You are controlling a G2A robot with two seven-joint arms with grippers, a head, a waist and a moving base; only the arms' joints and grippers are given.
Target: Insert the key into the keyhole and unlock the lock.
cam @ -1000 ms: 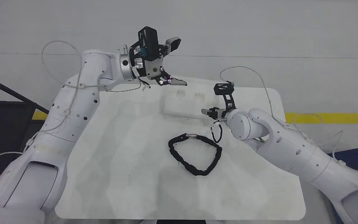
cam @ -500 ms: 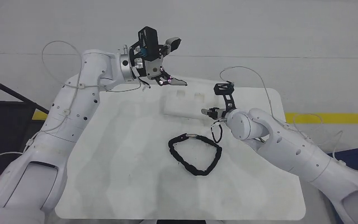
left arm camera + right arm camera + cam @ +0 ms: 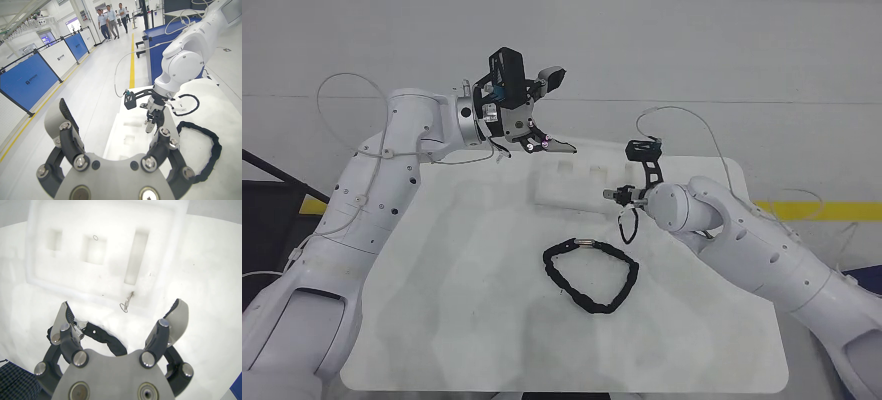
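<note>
- Top view shows the left gripper [image 3: 556, 110] raised near the far edge of the table [image 3: 442, 300], fingers spread wide and holding nothing.
- White foam tray [image 3: 564, 192] lies just beside it on the table.
- Black chain lock [image 3: 590, 275] lies looped nearer the robot, its silver lock body [image 3: 584, 242] toward the tray.
- Right gripper [image 3: 616, 196] hangs at the tray's right end, fingers apart and empty.
- Key [image 3: 127, 301] stands stuck in the foam beside a long slot, just ahead of that gripper.
</note>
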